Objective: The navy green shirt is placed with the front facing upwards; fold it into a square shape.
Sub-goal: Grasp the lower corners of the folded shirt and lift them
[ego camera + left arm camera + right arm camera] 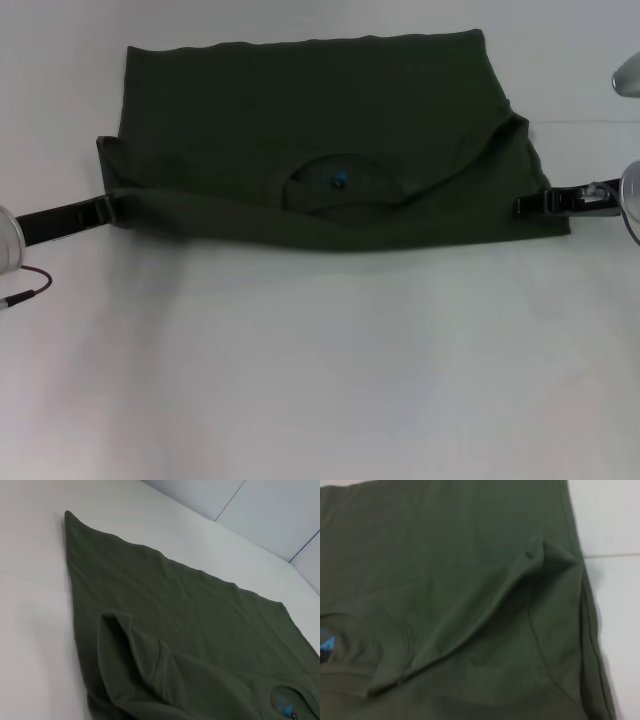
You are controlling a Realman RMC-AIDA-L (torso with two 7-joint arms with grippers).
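Head view: I see the navy green shirt spread across the upper half of the frame on the white surface, its broad plain cloth running flat toward the top edge and its round collar sitting just below the middle of the garment, with a small patch of blue print showing inside the neck opening. The near part of the shirt is doubled over, forming a long lower band that runs from the left side to the right side of the frame; a raised crease climbs from the collar toward the upper right corner of that band. My left tool reaches in from the left edge at mid-height and meets the shirt's left corner, touching the cloth; I cannot tell whether its fingers are apart or together. My right tool enters from the right edge at about the same height and touches the shirt's right corner; here too I cannot tell how its fingers stand. A thin red cable hangs at the lower left beside the left arm. Left wrist view: the shirt fills the centre and right, with a rolled sleeve fold at lower centre and the blue print at the lower right. Right wrist view: the shirt fills nearly the whole frame, a ridge of cloth standing up at upper right, bare surface along the right edge.
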